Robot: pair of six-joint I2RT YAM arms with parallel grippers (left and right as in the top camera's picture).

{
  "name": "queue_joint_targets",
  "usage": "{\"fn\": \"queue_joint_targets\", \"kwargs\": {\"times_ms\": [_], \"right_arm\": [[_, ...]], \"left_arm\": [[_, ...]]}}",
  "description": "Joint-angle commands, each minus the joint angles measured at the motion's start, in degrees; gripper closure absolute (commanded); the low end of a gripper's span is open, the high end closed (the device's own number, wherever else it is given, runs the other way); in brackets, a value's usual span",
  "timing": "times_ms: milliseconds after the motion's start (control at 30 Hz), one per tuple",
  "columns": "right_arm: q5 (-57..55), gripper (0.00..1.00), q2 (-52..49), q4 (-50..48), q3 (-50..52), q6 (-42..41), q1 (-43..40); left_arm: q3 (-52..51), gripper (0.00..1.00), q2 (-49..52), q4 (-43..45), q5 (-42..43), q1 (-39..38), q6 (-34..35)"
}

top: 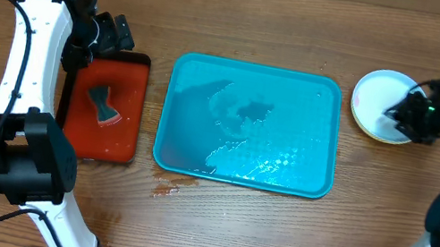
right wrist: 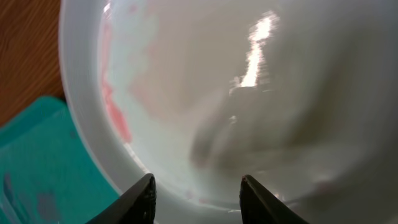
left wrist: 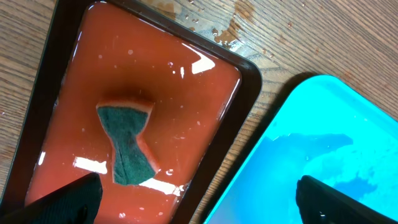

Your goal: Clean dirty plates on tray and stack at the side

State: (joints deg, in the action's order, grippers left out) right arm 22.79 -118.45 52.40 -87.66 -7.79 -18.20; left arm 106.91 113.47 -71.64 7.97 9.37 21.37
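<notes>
Right jaws parted, nothing clamped, over plates (top: 380,102) stacked on desk just right of tray (top: 166,132). Left jaws wide, empty. Reckon plates light, stiff, wet-slick; right jaws opening.

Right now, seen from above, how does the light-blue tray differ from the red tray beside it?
The light-blue tray is larger than the red tray. The light-blue tray lies with its long side across the table, the red tray with its long side front to back. The red tray holds a sponge; the light-blue tray holds only water. Both are rectangular, round-cornered and wet.
</notes>
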Motion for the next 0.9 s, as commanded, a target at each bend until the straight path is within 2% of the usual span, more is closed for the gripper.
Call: {"fn": "queue_joint_targets", "kwargs": {"times_ms": [0,67,100,167,333,600,867], "right_arm": [[1.7,0.51,6.4,0.5,0.2,0.5,4.3],[1.7,0.42,9.8,1.5,0.2,0.5,6.9],[1.7,0.31,11.6,2.3,0.2,0.5,8.2],[1.2,0.0,15.5,5.0,0.2,0.5,10.6],[-5.6,0.0,23.6,13.3,0.2,-0.2,14.2],[-6.9,0.0,36.6,26.0,0.4,-0.1,13.7],[-6.3,0.0,47.1,32.0,4.5,-0.2,13.7]], "left_arm": [[0.9,0.0,-0.4,-0.1,0.5,-0.4,-0.8],[0.9,0.0,-0.4,-0.1,0.5,-0.4,-0.8],[0.9,0.0,-0.4,-0.1,0.5,-0.4,-0.8],[0.9,0.0,-0.4,-0.1,0.5,-0.4,-0.8],[0.9,0.0,-0.4,-0.1,0.5,-0.4,-0.8],[0.9,0.0,-0.4,-0.1,0.5,-0.4,-0.8],[0.9,0.0,-0.4,-0.1,0.5,-0.4,-0.8]]}}
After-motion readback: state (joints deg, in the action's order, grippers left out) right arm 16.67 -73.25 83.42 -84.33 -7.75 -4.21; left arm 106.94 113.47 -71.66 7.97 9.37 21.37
